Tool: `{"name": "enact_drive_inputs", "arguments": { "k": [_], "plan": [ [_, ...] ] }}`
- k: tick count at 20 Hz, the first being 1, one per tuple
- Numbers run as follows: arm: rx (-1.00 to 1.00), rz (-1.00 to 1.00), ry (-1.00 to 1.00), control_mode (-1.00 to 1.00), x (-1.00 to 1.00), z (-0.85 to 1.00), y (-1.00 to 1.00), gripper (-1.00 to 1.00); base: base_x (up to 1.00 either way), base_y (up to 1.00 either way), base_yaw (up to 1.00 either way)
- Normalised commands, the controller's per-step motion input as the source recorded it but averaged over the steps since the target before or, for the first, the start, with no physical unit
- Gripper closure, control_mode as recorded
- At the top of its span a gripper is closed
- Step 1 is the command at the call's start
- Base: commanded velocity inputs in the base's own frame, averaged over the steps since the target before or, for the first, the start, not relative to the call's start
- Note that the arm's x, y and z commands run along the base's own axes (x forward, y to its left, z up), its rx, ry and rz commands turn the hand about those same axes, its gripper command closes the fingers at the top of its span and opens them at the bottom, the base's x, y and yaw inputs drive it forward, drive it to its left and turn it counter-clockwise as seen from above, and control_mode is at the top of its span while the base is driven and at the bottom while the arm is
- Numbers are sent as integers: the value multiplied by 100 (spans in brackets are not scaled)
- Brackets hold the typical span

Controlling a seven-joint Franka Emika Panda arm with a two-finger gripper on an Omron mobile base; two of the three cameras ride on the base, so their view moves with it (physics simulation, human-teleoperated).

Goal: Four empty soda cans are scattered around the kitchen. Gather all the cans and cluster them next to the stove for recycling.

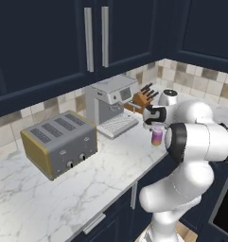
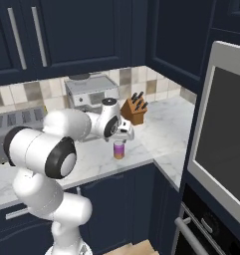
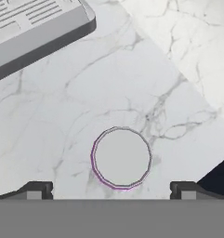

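Observation:
A purple-pink soda can (image 1: 156, 137) (image 2: 119, 149) stands upright on the white marble counter, close to its front edge. My gripper (image 1: 155, 126) (image 2: 120, 139) hangs directly above it, pointing down, jaws open and empty. In the hand view the can's round silvery top (image 3: 121, 158) lies between the two finger tips of the gripper (image 3: 111, 190), a little ahead of them. The stove is out of view.
A coffee machine (image 1: 110, 106) (image 2: 91, 94) stands behind the can, its drip tray (image 3: 39, 28) nearby. A grey toaster (image 1: 58, 142) sits to the left. A knife block (image 1: 143, 99) (image 2: 134, 110) fills the corner. A wall oven (image 2: 221, 139) rises on the right.

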Motion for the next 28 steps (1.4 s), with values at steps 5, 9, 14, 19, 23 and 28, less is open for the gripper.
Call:
{"name": "enact_drive_inputs", "arguments": {
  "k": [5, 9, 14, 19, 23, 28],
  "plan": [
    [0, 8, 8, -100, 24, -18, -9, -100, 0, 0, 0],
    [0, 7, 13, -100, 14, -17, -4, -100, 0, 0, 0],
    [0, 7, 8, -100, 3, -15, -3, -100, 0, 0, 0],
    [0, 6, 6, -100, 1, -17, -5, -100, 0, 0, 0],
    [0, 4, 4, -100, 0, -18, -2, -100, 0, 0, 0],
    [0, 1, 1, -100, 0, -16, 0, -100, 0, 0, 0]
  ]
}}
